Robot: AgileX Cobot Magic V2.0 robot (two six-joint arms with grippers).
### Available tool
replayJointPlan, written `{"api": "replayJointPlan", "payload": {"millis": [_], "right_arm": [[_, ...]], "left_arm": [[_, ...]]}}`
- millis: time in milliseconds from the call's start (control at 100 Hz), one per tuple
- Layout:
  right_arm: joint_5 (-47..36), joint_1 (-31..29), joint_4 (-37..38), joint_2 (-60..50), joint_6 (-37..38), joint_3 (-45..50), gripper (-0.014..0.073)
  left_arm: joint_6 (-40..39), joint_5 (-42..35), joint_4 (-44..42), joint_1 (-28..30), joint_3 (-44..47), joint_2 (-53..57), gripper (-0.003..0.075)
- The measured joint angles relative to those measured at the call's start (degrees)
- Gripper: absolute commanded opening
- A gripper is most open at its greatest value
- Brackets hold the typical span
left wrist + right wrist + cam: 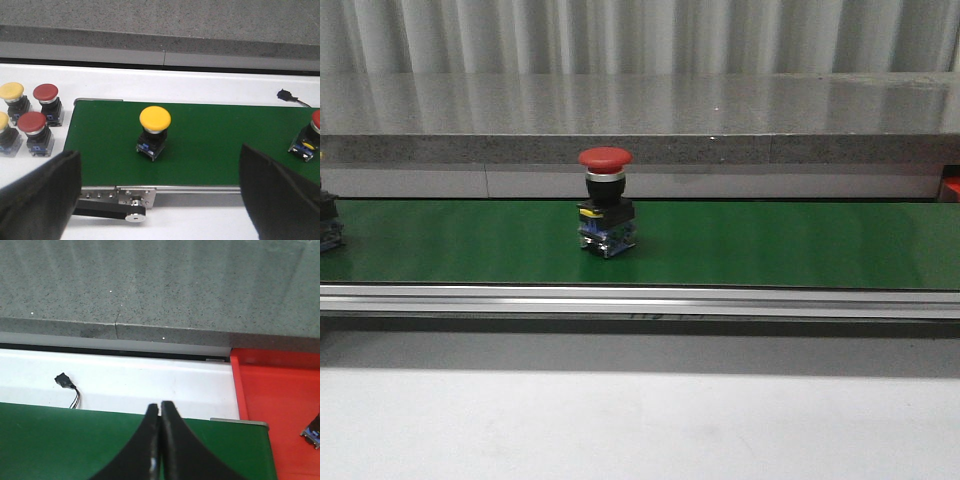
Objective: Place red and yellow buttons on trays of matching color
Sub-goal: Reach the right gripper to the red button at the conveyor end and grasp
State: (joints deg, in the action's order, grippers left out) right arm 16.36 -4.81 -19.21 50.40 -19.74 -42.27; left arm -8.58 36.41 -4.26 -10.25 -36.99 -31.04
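- Front view: red button [605,201] stands upright on green belt [770,245], roughly mid-belt, a bit left of centre. Neither arm shows in this view.
- Another button [328,222] is cut off at the belt's far left edge; cap colour can't be told there.
- Left wrist view: left gripper [160,192] is spread wide, nothing betw. the fingers [42,197]. It hovers over the belt's near edge.
- Yellow button [153,131] stands upright on the belt, framed betw. the two fingers but not touched.
- A red-capped button [309,137] sits at the edge of that view, also on the belt, well apart from the yellow one.
- Spare buttons [30,117], red & yellow, stand grouped on the white table just beside the belt end.
- Right wrist view: right gripper [160,440] is clenched, fingertips pressed together, holding nothing, above the belt.
- Red tray [280,410] lies just beside the belt's end; a small part [313,432] shows at its edge, too cropped to ID.
- A small black connector w/ wires [67,385] lies on the white table behind the belt.
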Motion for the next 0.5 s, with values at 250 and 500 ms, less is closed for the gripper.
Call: {"api": "replayJointPlan", "payload": {"millis": [250,500], "right_arm": [[0.0,0.0,0.0,0.0,0.0,0.0,-0.0068],[0.0,0.0,0.0,0.0,0.0,0.0,-0.0068]], "left_arm": [[-0.1,-0.7,0.1,0.0,7.3,9.5,-0.0004],[-0.1,-2.2,0.1,-0.1,7.9,10.3,-0.002]]}}
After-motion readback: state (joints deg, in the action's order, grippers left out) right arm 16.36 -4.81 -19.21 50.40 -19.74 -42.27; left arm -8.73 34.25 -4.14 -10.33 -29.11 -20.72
